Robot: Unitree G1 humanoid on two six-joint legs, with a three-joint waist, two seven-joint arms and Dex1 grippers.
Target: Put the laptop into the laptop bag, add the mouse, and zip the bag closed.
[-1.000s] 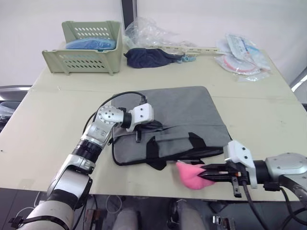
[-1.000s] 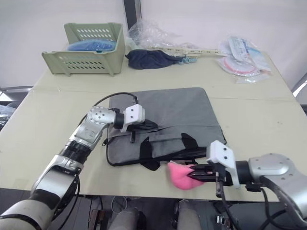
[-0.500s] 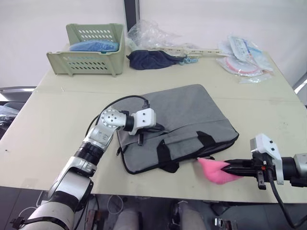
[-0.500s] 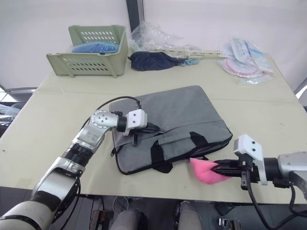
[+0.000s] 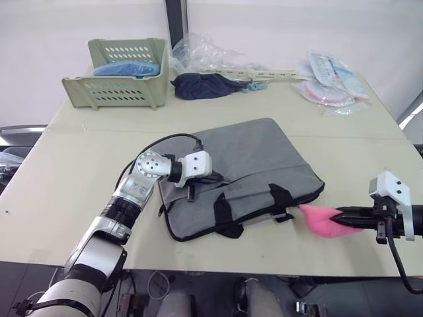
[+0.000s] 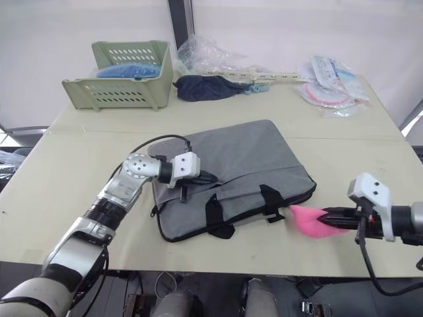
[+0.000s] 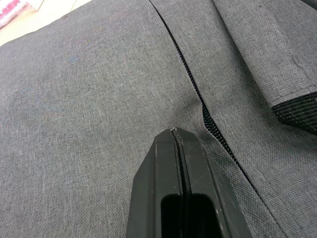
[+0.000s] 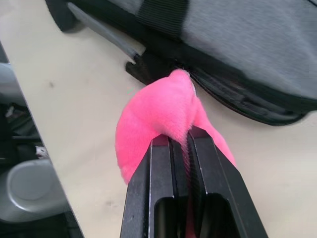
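At the near right edge of the table [image 5: 59, 172], the right gripper [image 5: 344, 216] is clamped on a pink soft blob [image 5: 320, 221], its two fingers pinching the plush between them. The blob lies just off the near right corner of the laptop bag [image 5: 251, 165], seemingly attached at the end of the bag's zipper line; the right wrist view shows the plush [image 8: 163, 119] right against the bag's black edging, though whether it is tied to the zipper pull cannot be told. The gripper lies to the right of the bag, its fingers pointing left toward it.

The bag lies flat, its long axis running from near left to far right, with the two black handles [image 5: 221, 208] on its near long side. The zipper runs along that same side, so any closing pull would likely travel along this axis, and the right arm is the one already at that end.

Farther in, the left gripper [image 5: 210, 177] rests on the bag's left part, fingers pressed together with nothing between them, tips down on the grey fabric beside the zipper seam [image 7: 198, 94], apparently holding the bag steady.

At the far edge sit a green basket [image 5: 119, 69], a dark navy cloth bundle [image 5: 205, 86] and plastic packets [image 5: 330, 82]. Neither the laptop nor the mouse can be made out; they may be inside the bag.
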